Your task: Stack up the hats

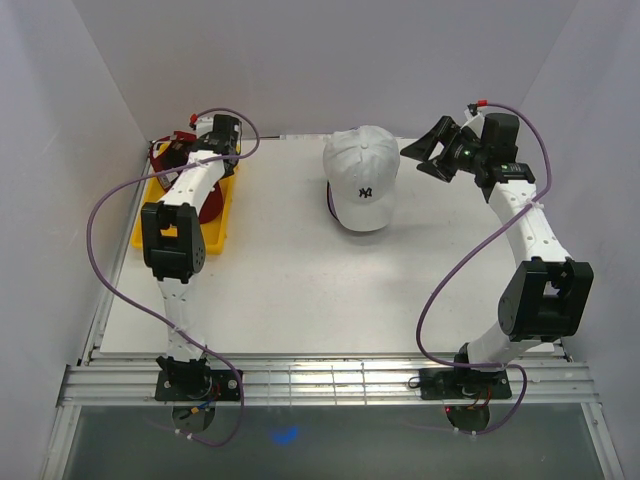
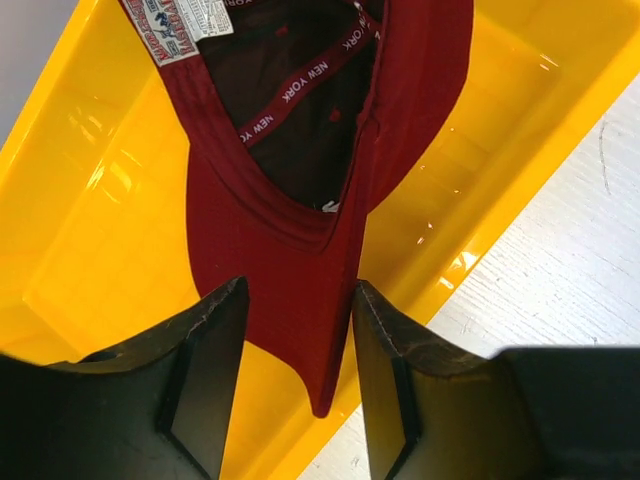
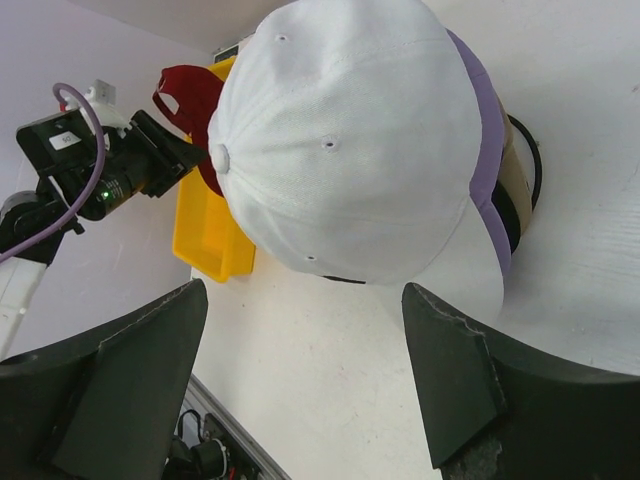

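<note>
Left gripper (image 2: 300, 290), 10 o'clock: jaws apart astride red cap (image 2: 290, 230) over tray (image 2: 100, 200) | right gripper (image 3: 305, 290): apart, empty | risk: thin edge grip, cap slips mid-carry

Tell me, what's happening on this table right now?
Two robot arms are stacking caps. A white cap sits on top in the middle, a lavender cap showing beneath it. The left gripper is over the yellow tray, jaws open astride the brim of the dark red cap, not closed on it. The right gripper hovers open and empty beside the white cap.
</note>
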You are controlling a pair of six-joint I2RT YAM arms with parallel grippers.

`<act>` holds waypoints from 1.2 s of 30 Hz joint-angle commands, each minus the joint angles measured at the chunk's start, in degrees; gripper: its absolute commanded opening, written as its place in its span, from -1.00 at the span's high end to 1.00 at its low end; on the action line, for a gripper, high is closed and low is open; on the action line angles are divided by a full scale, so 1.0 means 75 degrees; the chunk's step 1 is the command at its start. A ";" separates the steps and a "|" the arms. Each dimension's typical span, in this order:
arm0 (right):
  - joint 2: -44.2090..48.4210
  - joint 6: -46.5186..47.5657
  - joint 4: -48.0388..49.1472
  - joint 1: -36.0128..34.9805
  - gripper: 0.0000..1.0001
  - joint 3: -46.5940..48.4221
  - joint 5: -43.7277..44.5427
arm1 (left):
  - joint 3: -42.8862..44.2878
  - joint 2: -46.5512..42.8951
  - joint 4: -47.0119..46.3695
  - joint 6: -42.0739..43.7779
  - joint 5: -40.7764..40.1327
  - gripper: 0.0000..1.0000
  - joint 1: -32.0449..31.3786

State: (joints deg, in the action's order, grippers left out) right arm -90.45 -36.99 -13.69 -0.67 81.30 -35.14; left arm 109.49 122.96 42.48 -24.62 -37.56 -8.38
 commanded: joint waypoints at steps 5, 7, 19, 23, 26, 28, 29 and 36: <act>0.0271 0.0198 0.0115 -0.0005 -0.66 -0.0035 -0.0191 | -0.0079 -0.0022 0.0219 -0.0092 0.0414 0.22 0.0250; 0.0307 0.0210 0.0115 -0.0005 -0.66 -0.0046 -0.0179 | -0.0161 -0.0105 0.0196 -0.0092 0.0601 0.52 0.0321; 0.0365 0.0046 0.0080 -0.0005 -0.61 0.0234 -0.0225 | 0.1150 -0.1533 0.0254 0.0284 0.1994 1.00 0.0532; 0.0401 -0.0001 -0.0013 0.0007 -0.59 0.0387 -0.0191 | 0.1104 -0.2213 0.0126 0.0015 0.2732 1.00 0.0543; 0.0424 -0.0001 -0.0107 0.0007 -0.59 0.0492 -0.0202 | 0.0988 -0.2705 -0.0085 -0.0255 0.3376 1.00 0.0543; 0.0494 -0.0013 -0.0131 -0.0005 -0.58 0.0528 -0.0167 | 0.0952 -0.2941 -0.0249 -0.0443 0.3694 1.00 0.0543; 0.0529 -0.0025 -0.0131 -0.0005 -0.58 0.0551 -0.0155 | 0.0847 -0.3196 -0.0343 -0.0525 0.3881 1.00 0.0532; 0.0787 -0.0609 0.0300 0.0007 -0.57 0.0821 -0.0623 | -0.0893 -0.4790 -0.2843 -0.2453 0.6736 1.00 0.0543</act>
State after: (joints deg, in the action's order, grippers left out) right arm -87.18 -38.81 -14.96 -0.67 84.27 -36.84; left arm 109.65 93.38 33.87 -33.65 -0.69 -4.38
